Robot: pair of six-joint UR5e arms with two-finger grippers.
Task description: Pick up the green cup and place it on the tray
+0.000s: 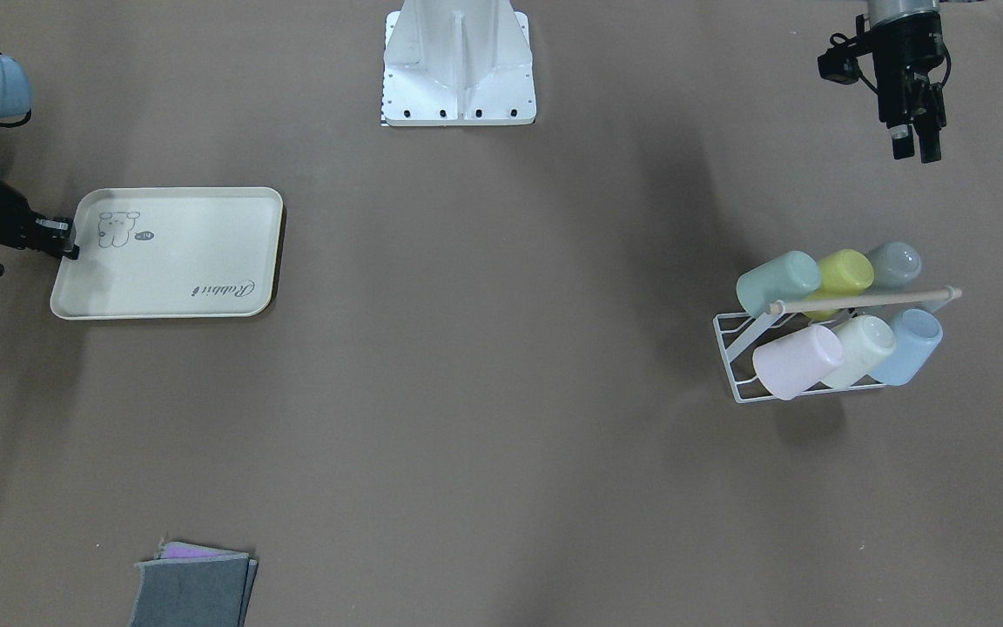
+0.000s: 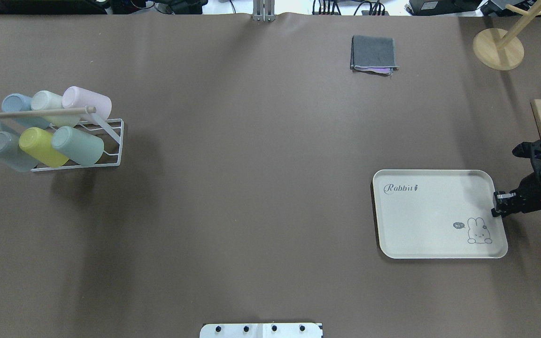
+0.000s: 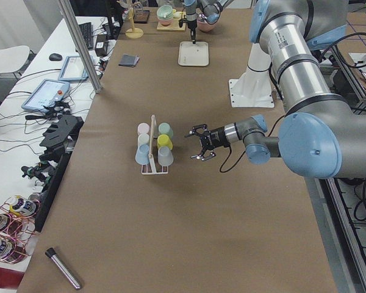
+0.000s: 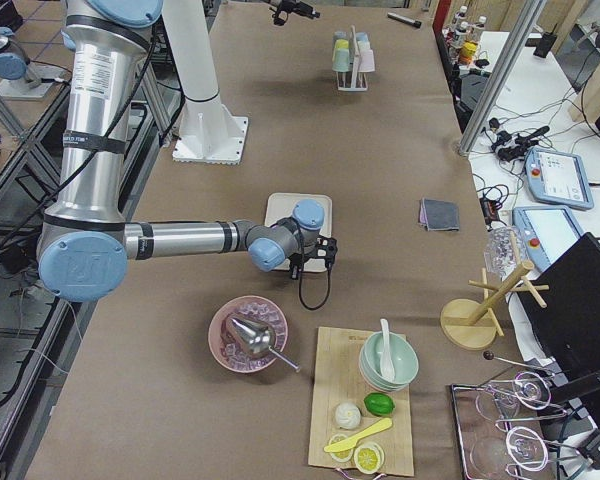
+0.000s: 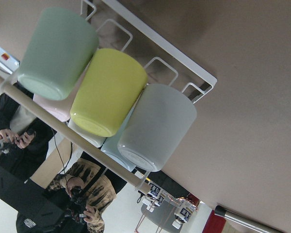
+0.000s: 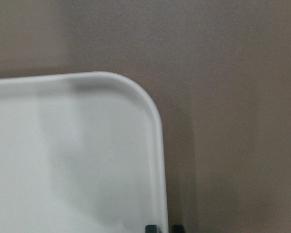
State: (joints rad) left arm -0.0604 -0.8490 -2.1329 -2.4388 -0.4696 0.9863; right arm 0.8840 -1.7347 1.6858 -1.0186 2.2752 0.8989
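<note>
the green cup [image 2: 79,145] is lying in the white rack [image 2: 121,145] beside a yellow-green cup [image 2: 40,146]. the left gripper [image 1: 915,148] is hanging wide open nearby, and the right gripper [image 2: 497,206] is pinching the tray [image 2: 430,216] rim.

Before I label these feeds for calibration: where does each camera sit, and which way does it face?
Front-facing: across the table, steeply down at the robot base; left gripper top right.
Overhead: behind the robot, forward-down; right gripper at the tray.
Exterior left: left table end; left arm near, cup rack beyond.
Exterior right: right table end; right arm near.
Left wrist: faces the green cup; no robot parts.
Right wrist: down on the tray corner; fingertips show.
Shared: front-facing and overhead both show tray and cup rack, mirrored.
</note>
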